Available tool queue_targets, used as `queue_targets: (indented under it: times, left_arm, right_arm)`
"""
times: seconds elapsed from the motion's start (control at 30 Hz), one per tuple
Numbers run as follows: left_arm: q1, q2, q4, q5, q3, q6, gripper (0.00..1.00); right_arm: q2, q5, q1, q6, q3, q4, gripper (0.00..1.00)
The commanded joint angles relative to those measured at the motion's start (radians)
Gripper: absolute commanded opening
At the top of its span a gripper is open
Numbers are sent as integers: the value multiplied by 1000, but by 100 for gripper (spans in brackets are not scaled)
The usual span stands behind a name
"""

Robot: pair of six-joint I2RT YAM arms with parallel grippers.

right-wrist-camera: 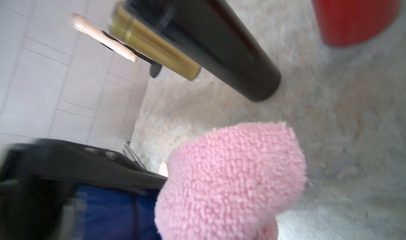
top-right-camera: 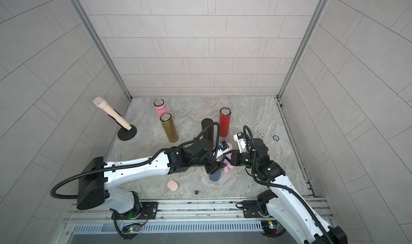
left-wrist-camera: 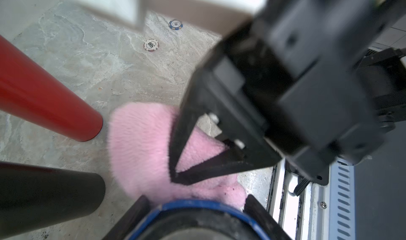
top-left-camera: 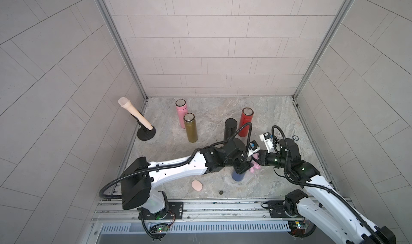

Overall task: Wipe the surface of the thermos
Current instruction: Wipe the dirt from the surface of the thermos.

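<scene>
The dark blue cylindrical thermos (top-left-camera: 238, 177) stood near the marbled desk's (top-left-camera: 211, 120) front edge, with the left gripper (top-left-camera: 241, 168) partly open and clamped round its top. The right gripper (left-wrist-camera: 173, 177) was pinched fully closed on a fluffy pink cloth (right-wrist-camera: 230, 173) just beside it. A hard stroke could twist the thermos loose, pull the cloth free, or make the two crowded grippers collide.

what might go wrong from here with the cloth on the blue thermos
1. The right gripper pinches the pink cloth only at its fingertips, so hard rubbing may tug the cloth loose.
2. The left gripper clamps the blue thermos near its top; a sideways push from the cloth might twist or tip it.
3. The black thermos and red thermos stand close behind the wrists, so a wide stroke could knock one over.
</scene>
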State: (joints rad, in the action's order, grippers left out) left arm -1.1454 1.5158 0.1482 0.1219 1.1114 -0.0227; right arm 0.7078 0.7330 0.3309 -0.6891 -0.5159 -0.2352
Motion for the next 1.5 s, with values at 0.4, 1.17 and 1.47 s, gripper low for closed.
queue_targets:
  times: [0.4, 1.17, 1.47]
  left_arm:
    - [0, -22, -199, -174, -39, 84, 0]
    - [-171, 44, 94, -860, 176, 587, 0]
    - [-168, 73, 181, -919, 233, 721, 0]
  right_arm:
    - [-48, -40, 28, 72, 153, -117, 0]
    - [-229, -630, 467, -131, 236, 98, 0]
    - [-172, -709, 511, -92, 109, 109, 0]
